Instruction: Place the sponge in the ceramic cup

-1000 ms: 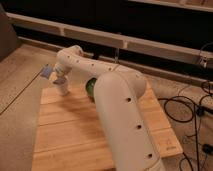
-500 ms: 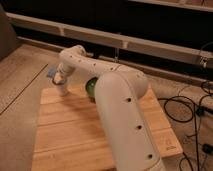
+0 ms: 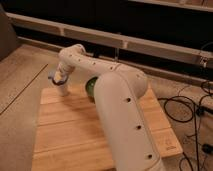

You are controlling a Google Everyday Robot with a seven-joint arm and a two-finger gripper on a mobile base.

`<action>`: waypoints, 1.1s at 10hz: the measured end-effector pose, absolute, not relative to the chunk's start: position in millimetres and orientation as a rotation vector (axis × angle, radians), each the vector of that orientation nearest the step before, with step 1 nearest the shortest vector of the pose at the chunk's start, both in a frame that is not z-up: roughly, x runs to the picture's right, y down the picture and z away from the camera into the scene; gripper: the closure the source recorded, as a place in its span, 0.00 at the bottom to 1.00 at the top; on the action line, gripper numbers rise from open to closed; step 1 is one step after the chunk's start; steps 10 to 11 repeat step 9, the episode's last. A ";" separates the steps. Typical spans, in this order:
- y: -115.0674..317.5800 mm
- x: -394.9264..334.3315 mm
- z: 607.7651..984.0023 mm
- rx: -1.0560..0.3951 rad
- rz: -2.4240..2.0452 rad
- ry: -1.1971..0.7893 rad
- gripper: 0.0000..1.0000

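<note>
- One sponge, we see, sits by the end effector, at its 9 o'clock side, just above the ceramic cup.
- Wooden surface below; cables on the floor at 3 o'clock.

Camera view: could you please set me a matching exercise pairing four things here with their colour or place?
Things: 1 sponge; 2 cup; 3 bowl; 4 cables.
Descriptions: A green, half hidden by the arm; B dark, on the floor at right; C light blue, at the tool; D pale, on the table's far left, just below the tool.
Pairs: 1-C; 2-D; 3-A; 4-B.
</note>
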State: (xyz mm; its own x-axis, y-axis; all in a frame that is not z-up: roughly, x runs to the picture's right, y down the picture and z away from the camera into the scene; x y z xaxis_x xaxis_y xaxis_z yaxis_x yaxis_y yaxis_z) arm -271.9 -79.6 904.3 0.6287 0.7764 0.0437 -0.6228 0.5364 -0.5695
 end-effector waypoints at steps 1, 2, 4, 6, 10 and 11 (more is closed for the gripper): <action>-79.6 -274.8 903.7 -0.548 0.843 -0.314 0.27; -79.1 -277.3 903.7 -0.552 0.840 -0.319 0.27; -78.3 -281.1 902.4 -0.562 0.834 -0.329 0.27; -78.2 -281.2 902.4 -0.562 0.835 -0.329 0.27; -78.2 -281.2 902.4 -0.562 0.835 -0.329 0.27; -78.2 -281.2 902.4 -0.562 0.835 -0.329 0.27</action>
